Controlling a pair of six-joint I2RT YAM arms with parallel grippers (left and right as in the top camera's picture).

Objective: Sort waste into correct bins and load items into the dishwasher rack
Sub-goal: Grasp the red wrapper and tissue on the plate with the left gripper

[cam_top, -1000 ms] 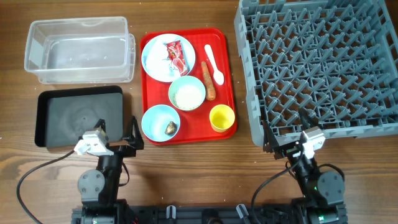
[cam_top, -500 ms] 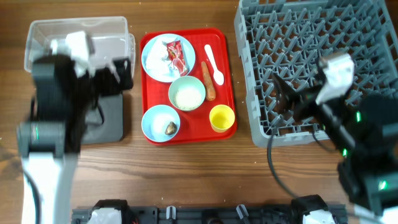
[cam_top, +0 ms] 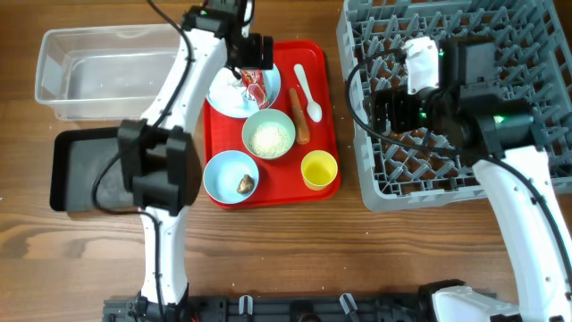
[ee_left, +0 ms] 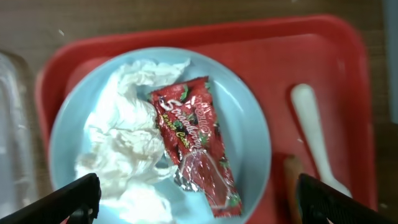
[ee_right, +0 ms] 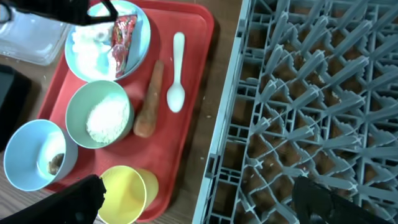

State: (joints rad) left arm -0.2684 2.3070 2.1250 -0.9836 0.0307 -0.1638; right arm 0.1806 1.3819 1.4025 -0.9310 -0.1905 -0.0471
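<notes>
Left wrist view: left gripper [ee_left: 200, 204] hangs straight over the round pale blue plate [ee_left: 252, 124] at the far-left corner of the flat red plastic tray [ee_left: 298, 53]. Its fingers are spread wide with nothing between them, one tip at each lower corner of the frame. Red foil snack wrapper [ee_left: 193, 143] lies mid-plate, right under the gap between the fingers, its left edge overlapping the crumpled white tissue [ee_left: 124, 143] that fills the plate's left half. Long white plastic spoon [ee_left: 313, 134] lies on the tray just right of the plate, apart from it. Orange carrot-like stick [ee_left: 291, 180] lies beside the spoon, toward the tray's near side. Right wrist view: right gripper [ee_right: 199, 205] is also spread wide and holds nothing, over the left edge of the large square grey plastic peg rack [ee_right: 298, 93], just right of the tray. Mid-tray sits the pale green bowl [ee_right: 70, 109] with white rice grains [ee_right: 107, 119], close against the stick; cannot tell if they touch. At the tray's near-left corner is a pale blue bowl [ee_right: 22, 146] holding a small brown lump [ee_right: 56, 163]. At the near-right corner a small yellow cup [ee_right: 124, 193] stands upright. Overhead: clear rectangular plastic tub [cam_top: 107, 72] is left of the tray, far side. Shallow black rectangular tray [cam_top: 85, 170] is left of the tray, near side, partly hidden by the left arm. The rack stands just right of the tray, with a narrow strip of wooden table [cam_top: 268, 241] between them. Bare wood runs along the tray's near edge.
</notes>
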